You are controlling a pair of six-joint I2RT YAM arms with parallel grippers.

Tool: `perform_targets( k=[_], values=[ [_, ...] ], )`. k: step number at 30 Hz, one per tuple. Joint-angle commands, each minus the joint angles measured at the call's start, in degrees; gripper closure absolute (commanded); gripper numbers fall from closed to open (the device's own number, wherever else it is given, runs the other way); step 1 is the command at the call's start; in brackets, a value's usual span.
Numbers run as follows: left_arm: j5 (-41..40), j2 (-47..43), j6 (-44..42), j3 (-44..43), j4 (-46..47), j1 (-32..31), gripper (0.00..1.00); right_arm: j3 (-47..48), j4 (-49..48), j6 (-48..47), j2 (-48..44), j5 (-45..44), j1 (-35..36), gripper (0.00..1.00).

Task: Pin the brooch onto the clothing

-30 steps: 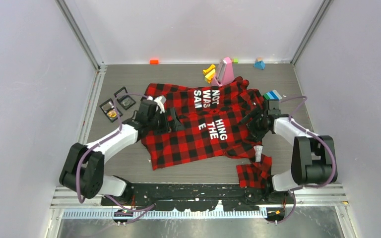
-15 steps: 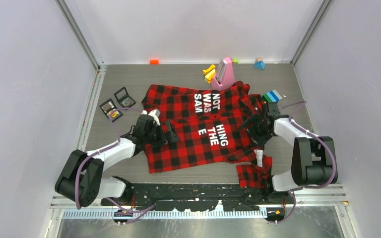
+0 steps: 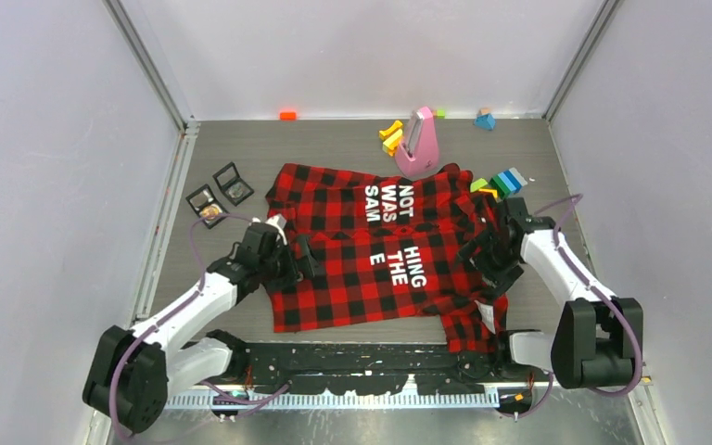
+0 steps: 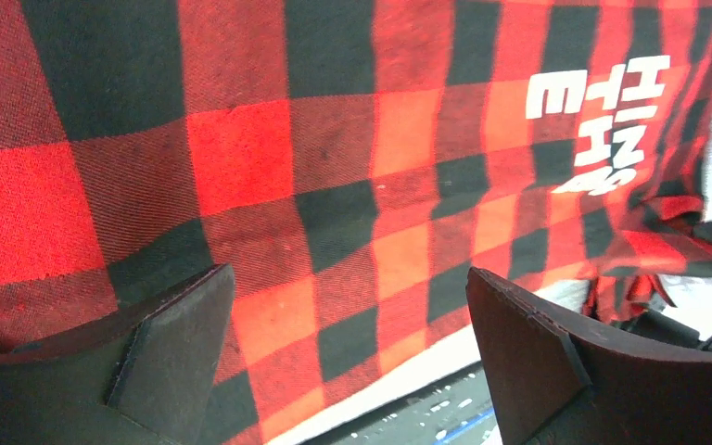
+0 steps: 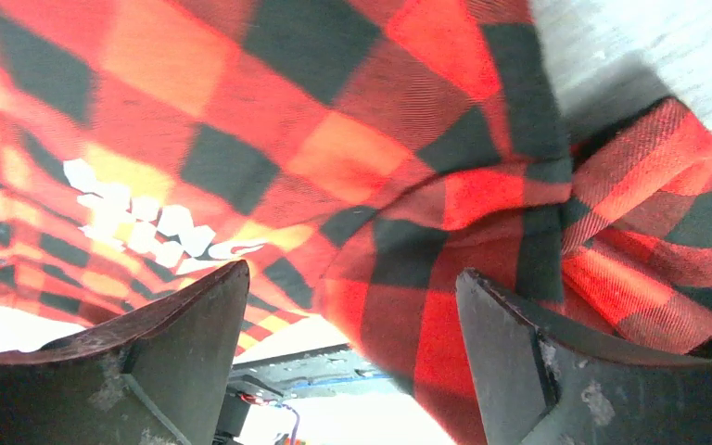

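The red-and-black check shirt (image 3: 371, 255) with white lettering lies spread on the table's middle. It fills the left wrist view (image 4: 334, 167) and the right wrist view (image 5: 269, 130). My left gripper (image 3: 298, 264) is open over the shirt's left edge, jaws wide apart above the cloth (image 4: 348, 278). My right gripper (image 3: 482, 255) is open over the shirt's right edge, above a bunched fold (image 5: 352, 271). A small gold-coloured item (image 3: 209, 214) lies in one of two open black boxes (image 3: 218, 190) at the left; I cannot tell whether it is the brooch.
A pink upright object (image 3: 418, 139), yellow blocks (image 3: 391, 137), an orange block (image 3: 287, 115) and a blue block (image 3: 485, 119) stand at the back. Coloured blocks (image 3: 505, 181) lie by the shirt's right shoulder. A sleeve (image 3: 468, 324) trails toward the near edge.
Both grippers have moved toward the near edge, and the shirt has slid with them, away from the pink object, and lies flatter.
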State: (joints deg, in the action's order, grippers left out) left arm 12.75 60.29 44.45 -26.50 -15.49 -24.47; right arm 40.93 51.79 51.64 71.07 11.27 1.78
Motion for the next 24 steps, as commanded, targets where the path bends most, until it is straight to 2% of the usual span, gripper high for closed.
perform_targets(
  k=[1, 5, 8, 14, 20, 24],
  values=[
    [-1.41, -1.97, -4.66, -11.86, -6.01, 1.02, 0.00, 13.88, 3.19, -6.78, -1.89, -4.33, 0.22, 0.12],
    [-2.14, 8.04, -10.11, -24.94, -5.11, 3.55, 0.00, 24.27, -2.69, -13.68, 1.28, -7.44, 0.24, 0.07],
    [-2.76, 18.24, -13.11, -36.84, -4.31, 4.58, 0.00, 29.07, -12.38, -17.27, 5.32, -8.92, -0.13, 0.01],
    [-0.73, 36.90, -16.00, -56.08, -3.91, 7.29, 0.00, 39.51, -23.44, -21.92, 22.14, -4.50, -3.88, 0.01],
    [-9.15, 54.53, -24.34, -75.65, -12.95, 8.27, 0.01, 48.69, -27.25, -22.03, 36.40, 2.63, -6.72, 0.08],
    [-10.85, 64.75, -28.25, -86.33, -17.86, 8.65, 0.09, 52.90, -26.30, -21.66, 44.45, 5.15, -6.80, 0.18]
  ],
)
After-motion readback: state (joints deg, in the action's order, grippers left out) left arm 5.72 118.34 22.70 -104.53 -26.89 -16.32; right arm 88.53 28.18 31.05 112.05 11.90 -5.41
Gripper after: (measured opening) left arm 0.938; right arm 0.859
